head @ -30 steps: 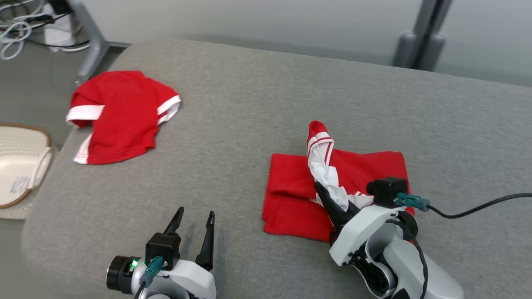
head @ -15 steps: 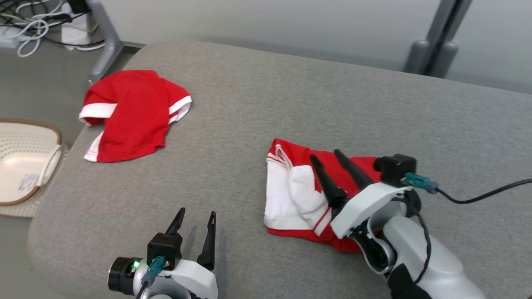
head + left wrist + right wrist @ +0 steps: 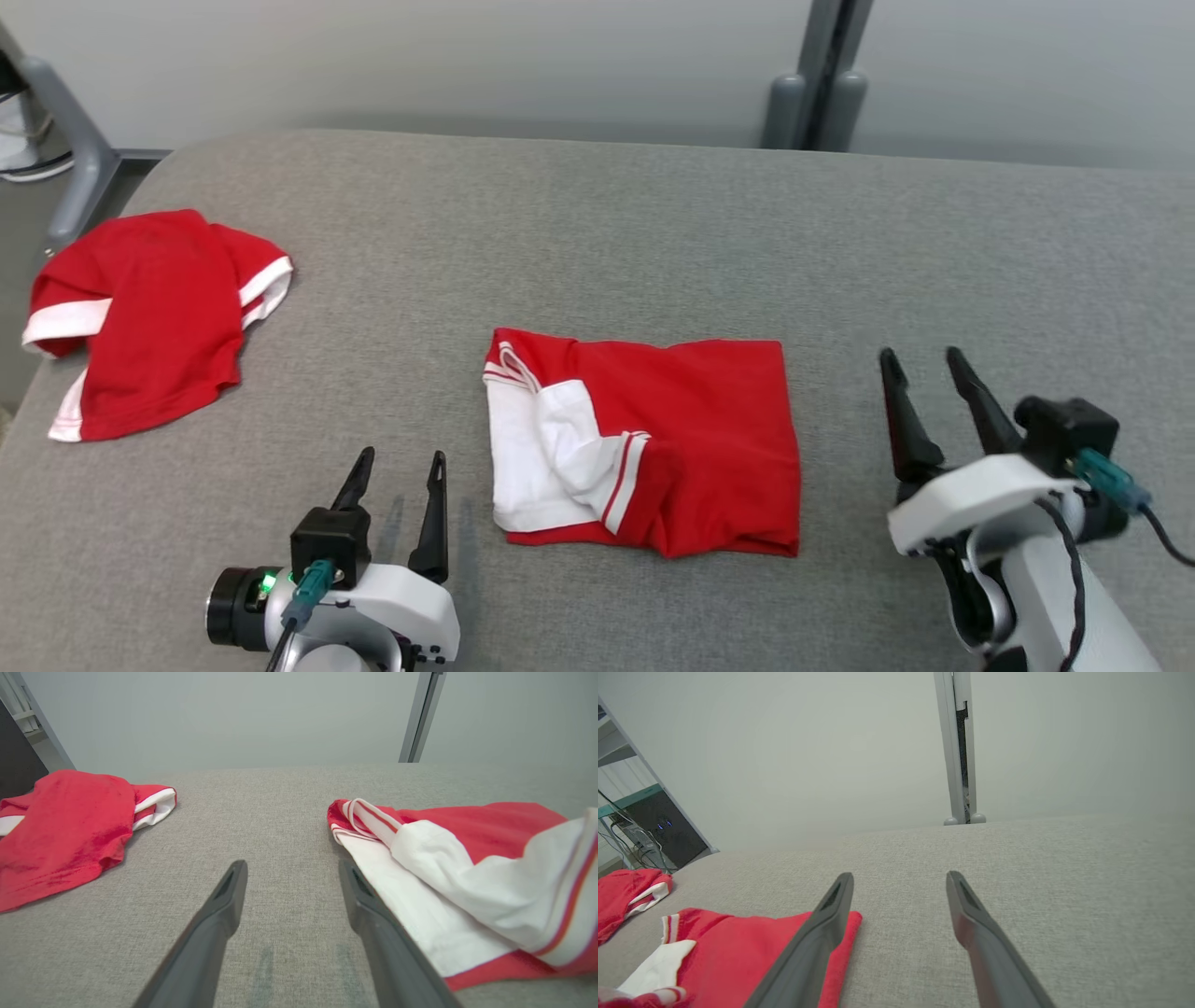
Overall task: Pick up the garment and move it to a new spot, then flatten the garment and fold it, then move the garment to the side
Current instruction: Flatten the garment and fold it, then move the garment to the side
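A red garment (image 3: 672, 439) with white panels and striped trim lies folded in the middle of the grey padded surface (image 3: 597, 243). The left wrist view has that garment (image 3: 467, 868) at the right, and the right wrist view has the garment (image 3: 738, 947) at the lower left. My left gripper (image 3: 401, 457) stands open at the lower left, a short way left of the garment, with nothing between its fingers. Off the garment's right edge, at the lower right, my right gripper (image 3: 920, 355) is open and empty too.
A second red garment (image 3: 140, 317) with white trim lies crumpled at the surface's far left edge. A grey metal post (image 3: 822, 75) rises behind the surface against a pale wall. Bare grey surface lies beyond and to the right of the folded garment.
My right gripper let go of the white sleeve, which now lies folded over the garment's left part, and drew back to the right. The camera has turned, shifting the whole picture left.
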